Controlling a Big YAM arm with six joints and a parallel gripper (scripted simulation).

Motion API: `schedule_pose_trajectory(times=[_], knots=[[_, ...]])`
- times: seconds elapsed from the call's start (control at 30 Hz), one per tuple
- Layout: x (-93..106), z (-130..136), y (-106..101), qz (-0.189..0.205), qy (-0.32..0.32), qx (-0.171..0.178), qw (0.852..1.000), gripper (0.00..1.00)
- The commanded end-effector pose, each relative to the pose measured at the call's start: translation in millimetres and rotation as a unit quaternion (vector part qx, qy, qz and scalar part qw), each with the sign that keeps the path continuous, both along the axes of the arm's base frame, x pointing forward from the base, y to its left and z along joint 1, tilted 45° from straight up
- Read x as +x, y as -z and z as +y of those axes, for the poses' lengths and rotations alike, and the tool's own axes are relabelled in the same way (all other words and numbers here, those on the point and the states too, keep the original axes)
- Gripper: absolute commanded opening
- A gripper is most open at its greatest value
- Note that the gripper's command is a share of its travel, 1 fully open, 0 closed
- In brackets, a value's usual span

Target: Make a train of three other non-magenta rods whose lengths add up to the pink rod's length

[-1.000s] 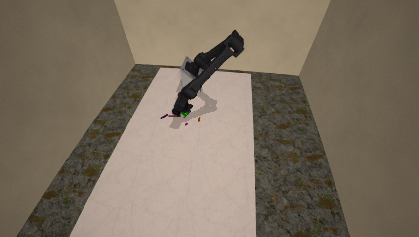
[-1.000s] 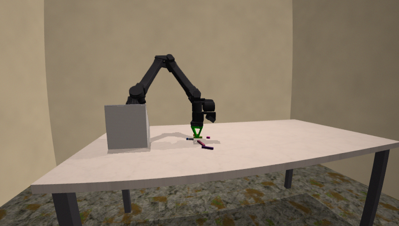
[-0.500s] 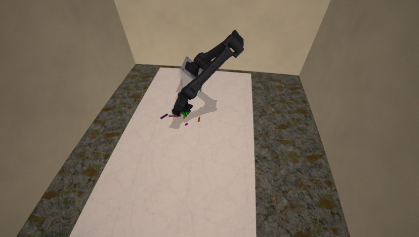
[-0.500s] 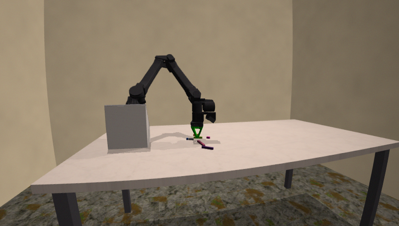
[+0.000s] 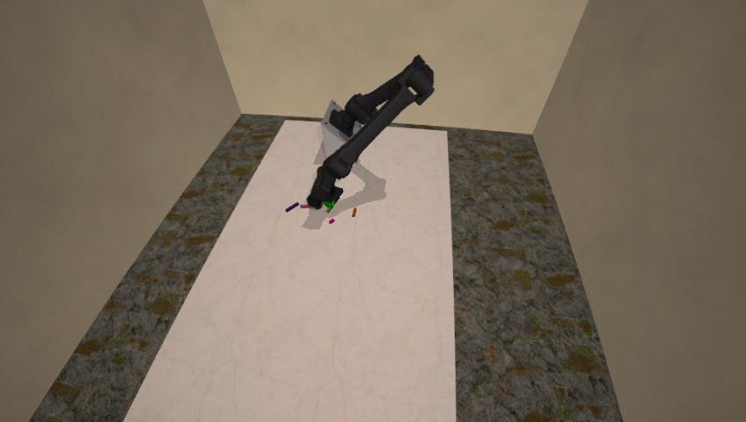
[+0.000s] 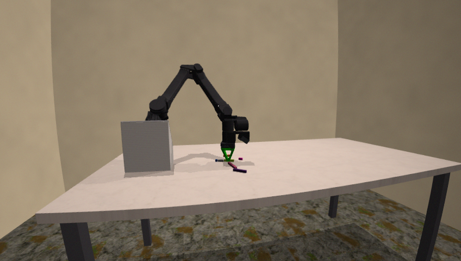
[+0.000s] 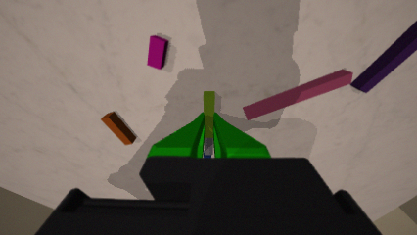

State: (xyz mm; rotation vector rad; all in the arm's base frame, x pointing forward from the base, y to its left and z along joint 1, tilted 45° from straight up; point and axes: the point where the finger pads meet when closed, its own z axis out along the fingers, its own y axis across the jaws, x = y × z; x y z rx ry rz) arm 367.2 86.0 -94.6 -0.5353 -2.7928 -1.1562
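Claw (image 5: pixel 328 207) (image 6: pixel 228 159) (image 7: pixel 208 117) clamped on the lime rod (image 5: pixel 329 210) (image 6: pixel 230 160) (image 7: pixel 208 105), low at the pale table (image 5: pixel 340 313) (image 6: pixel 291 168) (image 7: pixel 73 88); whether the rod touches it cannot be told. Seen from the wrist, the grey rod (image 6: pixel 220 160) (image 7: pixel 208 147) and blue rod (image 6: pixel 216 160) (image 7: pixel 208 157) line up behind it toward six o'clock. From the claw, the magenta rod (image 5: pixel 331 221) (image 6: pixel 240 159) (image 7: pixel 157 52) lies at eleven o'clock, the orange rod (image 5: pixel 354 212) (image 6: pixel 228 155) (image 7: pixel 118 128) at nine, and the pink rod (image 5: pixel 304 206) (image 6: pixel 232 165) (image 7: pixel 299 94) between two and three, the purple rod (image 5: pixel 292 207) (image 6: pixel 239 170) (image 7: pixel 387 59) just beyond its far end.
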Motion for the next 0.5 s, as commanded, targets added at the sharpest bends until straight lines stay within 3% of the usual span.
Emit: schedule_pose_trajectory(times=[0.0, 0.47], knots=[[3.0, -2.1, 0.3, 0.0, 0.008, 0.002, 1.0, 0.04], [4.3, -1.9, -1.7, -0.004, 0.006, 0.001, 1.0, 0.04]])
